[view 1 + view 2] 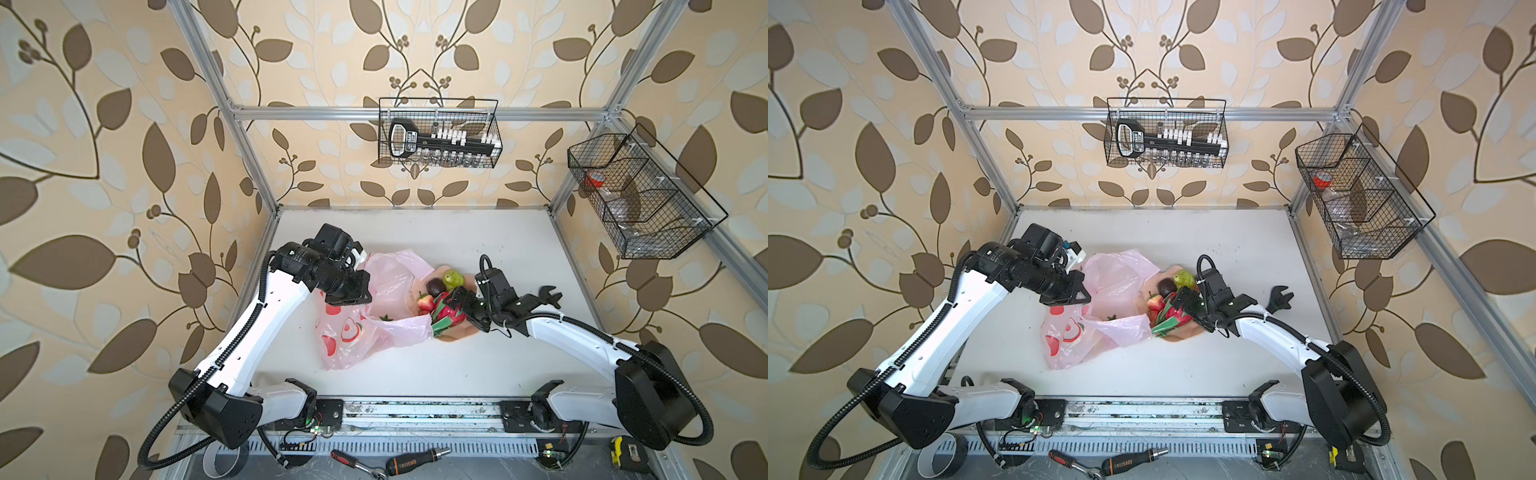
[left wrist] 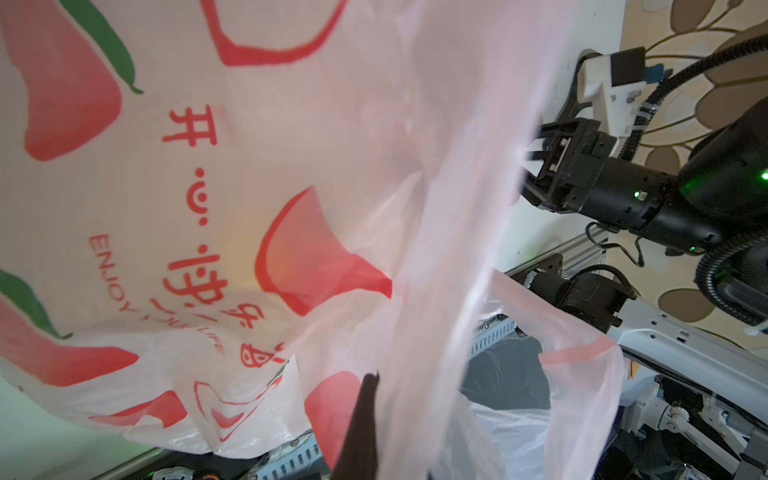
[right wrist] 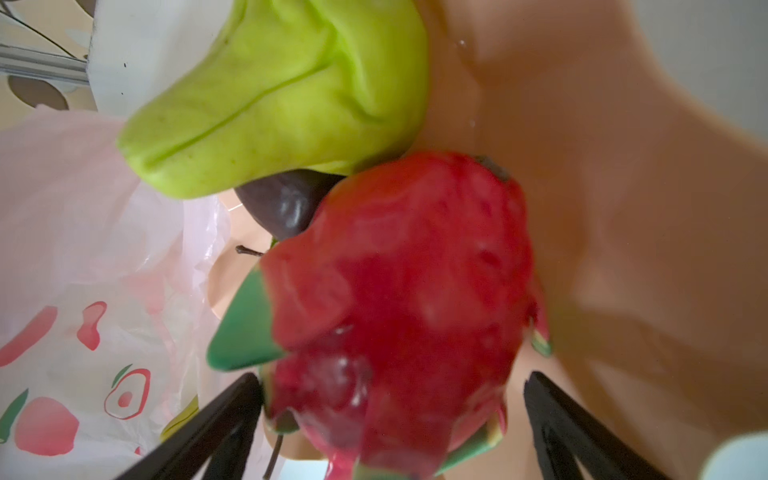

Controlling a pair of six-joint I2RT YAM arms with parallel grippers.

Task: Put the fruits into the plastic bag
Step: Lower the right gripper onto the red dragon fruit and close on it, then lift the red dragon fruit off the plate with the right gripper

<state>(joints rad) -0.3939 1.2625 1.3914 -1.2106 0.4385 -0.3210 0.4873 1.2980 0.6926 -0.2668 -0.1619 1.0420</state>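
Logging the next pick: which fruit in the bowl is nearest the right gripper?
The pink-red dragon fruit: it lies between the fingers of the right gripper; the green pear and dark plum sit beyond.

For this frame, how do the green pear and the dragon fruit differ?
The green pear is plain yellow-green and creased; the dragon fruit is pink-red with green scales. The dragon fruit looks bigger than the pear. The dragon fruit sits between the open jaws of the right gripper; the pear lies clear of them. Both are in the bowl, not the plastic bag.

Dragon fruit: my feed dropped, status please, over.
Left gripper shut on plastic bag. Right gripper open, astride dragon fruit in bowl. Nothing seen blocking.
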